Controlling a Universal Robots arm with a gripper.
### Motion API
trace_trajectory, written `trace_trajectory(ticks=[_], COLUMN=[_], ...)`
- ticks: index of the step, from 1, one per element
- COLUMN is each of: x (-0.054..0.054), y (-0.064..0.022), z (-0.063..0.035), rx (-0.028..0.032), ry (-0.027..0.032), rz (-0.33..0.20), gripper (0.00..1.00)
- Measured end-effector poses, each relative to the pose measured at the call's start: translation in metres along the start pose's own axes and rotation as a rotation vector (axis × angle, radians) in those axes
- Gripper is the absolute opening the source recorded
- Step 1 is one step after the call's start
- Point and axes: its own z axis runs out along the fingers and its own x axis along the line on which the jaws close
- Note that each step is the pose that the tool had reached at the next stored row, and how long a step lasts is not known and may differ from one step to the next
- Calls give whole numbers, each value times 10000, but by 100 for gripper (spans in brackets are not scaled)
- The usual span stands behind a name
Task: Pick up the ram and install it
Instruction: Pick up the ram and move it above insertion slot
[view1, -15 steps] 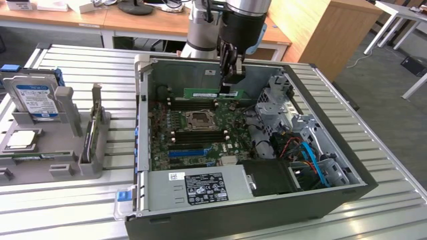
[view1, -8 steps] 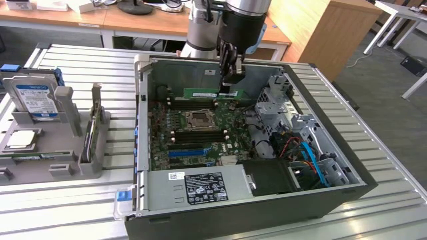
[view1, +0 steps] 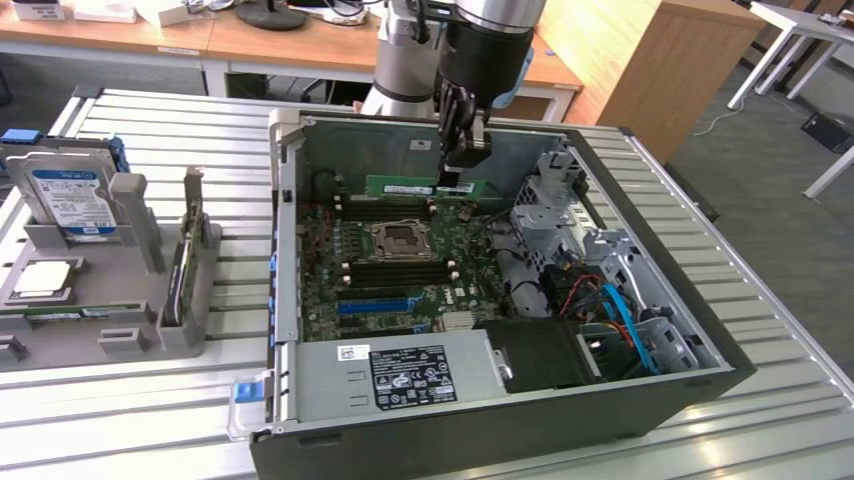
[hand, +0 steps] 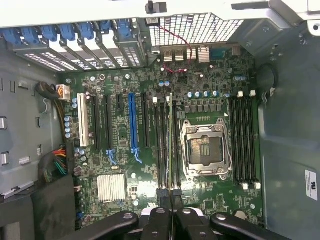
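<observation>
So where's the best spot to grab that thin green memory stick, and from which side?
Pinch the ram by its two flat faces, coming from above onto its upper long edge. It is a thin board standing on edge, and its lower edge likely must stay free for plugging in. The tool is shut on it that way.

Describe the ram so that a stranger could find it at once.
Look into the open computer case on the metal table. Above its motherboard, the fingers pinch the ram, a thin green stick. Unlike the black slots below, it hangs in the air, not seated.
</observation>
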Motion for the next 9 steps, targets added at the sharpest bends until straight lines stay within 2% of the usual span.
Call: trace_trajectory(ticks=[9], x=[0], y=[0], z=[1], rx=[5], ry=[1], rz=[-285], gripper=[12])
